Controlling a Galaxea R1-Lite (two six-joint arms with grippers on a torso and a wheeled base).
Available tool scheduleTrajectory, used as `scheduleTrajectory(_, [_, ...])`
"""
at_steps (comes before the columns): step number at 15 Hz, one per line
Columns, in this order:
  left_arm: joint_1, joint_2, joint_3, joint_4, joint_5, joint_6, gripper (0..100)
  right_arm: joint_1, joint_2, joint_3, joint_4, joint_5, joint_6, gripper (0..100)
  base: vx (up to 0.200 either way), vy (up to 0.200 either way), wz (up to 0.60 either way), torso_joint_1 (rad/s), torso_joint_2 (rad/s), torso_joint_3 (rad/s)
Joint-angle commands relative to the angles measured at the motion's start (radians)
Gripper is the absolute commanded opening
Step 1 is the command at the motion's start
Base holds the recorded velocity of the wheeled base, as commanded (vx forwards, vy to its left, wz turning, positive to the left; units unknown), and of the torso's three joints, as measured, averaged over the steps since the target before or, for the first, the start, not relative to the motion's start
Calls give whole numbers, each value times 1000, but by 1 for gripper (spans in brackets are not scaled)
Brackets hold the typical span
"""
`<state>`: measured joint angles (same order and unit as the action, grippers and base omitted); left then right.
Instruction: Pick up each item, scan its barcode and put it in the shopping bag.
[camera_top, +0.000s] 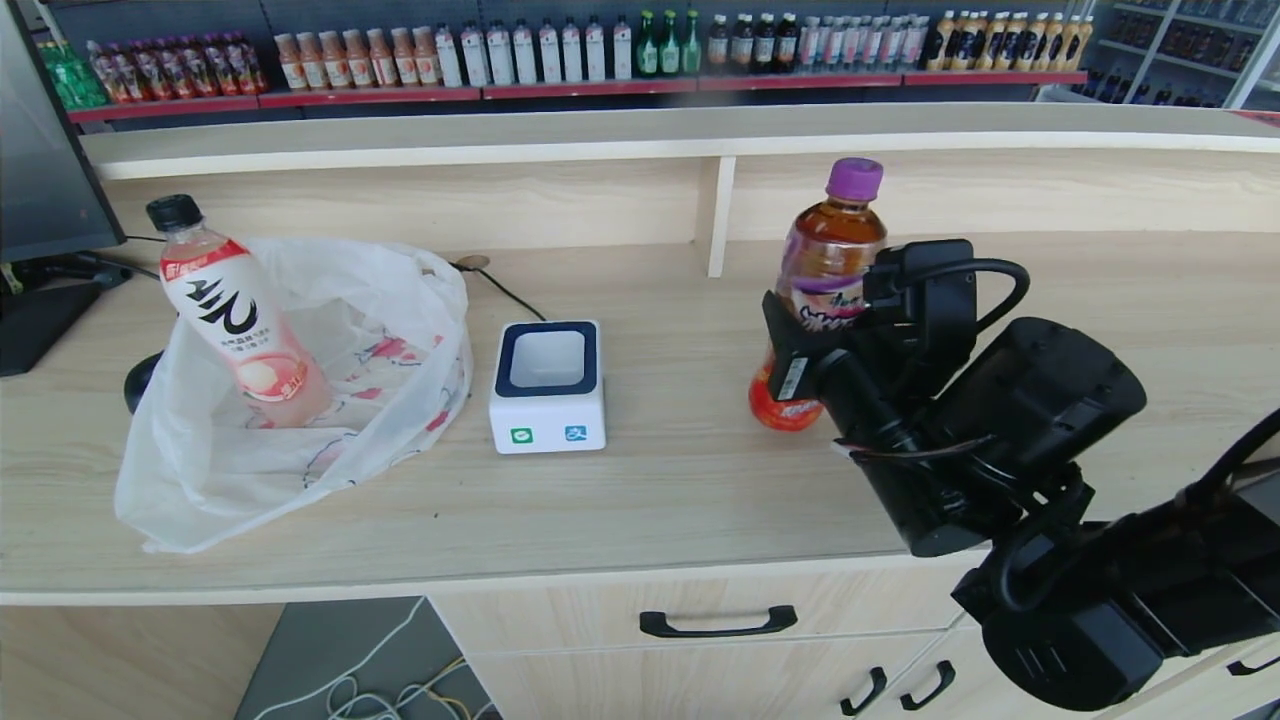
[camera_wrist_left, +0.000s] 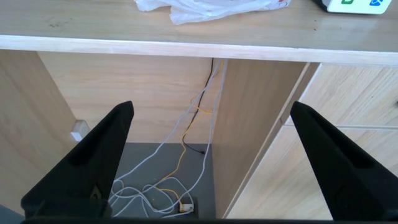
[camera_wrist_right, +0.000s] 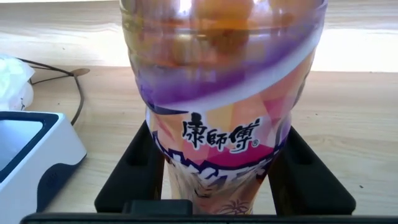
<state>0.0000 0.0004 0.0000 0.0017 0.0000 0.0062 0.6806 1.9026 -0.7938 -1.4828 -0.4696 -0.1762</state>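
Head view: the right gripper (camera_top: 845, 320) grips the upright purple-capped bottle (camera_top: 835, 245), which is to the right of the one scanner (camera_top: 547, 385) on the bench (camera_top: 680, 480). There are two bottles on the bench. The black-capped bottle (camera_top: 235, 320) leans inside the single shopping bag (camera_top: 200, 470).

Left wrist view: the left gripper (camera_wrist_left: 211, 109) hangs below the bench edge, its jaws wide with nothing between them.

Right wrist view: the purple-capped bottle sits between the jaws, which press on both sides of its label.
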Motion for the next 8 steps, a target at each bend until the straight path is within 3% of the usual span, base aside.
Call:
scheduleTrajectory(1, [0, 0, 0, 0, 0, 0, 100, 2, -77, 38, 1, 0, 1, 0, 0, 0, 0, 0, 0, 0])
scheduleTrajectory(8, [0, 1, 0, 0, 0, 0, 100, 8, -330, 297, 2, 8, 3, 0, 0, 0, 0, 0, 0, 0])
